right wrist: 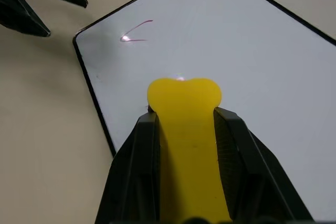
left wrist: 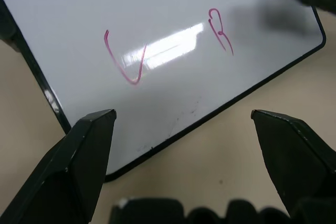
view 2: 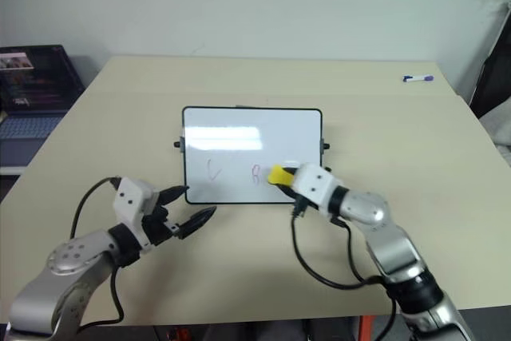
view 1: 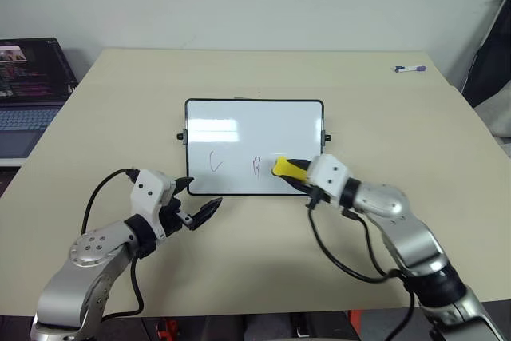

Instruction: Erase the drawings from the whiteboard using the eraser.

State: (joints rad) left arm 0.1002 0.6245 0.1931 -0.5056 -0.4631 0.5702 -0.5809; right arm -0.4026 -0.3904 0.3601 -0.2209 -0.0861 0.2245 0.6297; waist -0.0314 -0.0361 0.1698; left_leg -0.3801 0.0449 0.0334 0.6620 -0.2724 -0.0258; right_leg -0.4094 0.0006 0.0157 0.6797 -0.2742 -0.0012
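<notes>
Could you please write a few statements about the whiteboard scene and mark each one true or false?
1. The right hand holds the eraser. True.
2. The left hand is shut on the whiteboard frame. False: it is open, beside the board's near left corner.
3. The marker lies on the whiteboard. False: it lies on the table, at the far right.
4. The C and R drawings are visible on the board. True.
5. A laptop sits to the table's left. True.

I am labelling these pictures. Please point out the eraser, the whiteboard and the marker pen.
eraser (view 1: 287, 168), left eye view, its yellow end.
whiteboard (view 1: 255, 121), left eye view, bare white surface.
marker pen (view 1: 409, 69), left eye view, middle of its body.
</notes>
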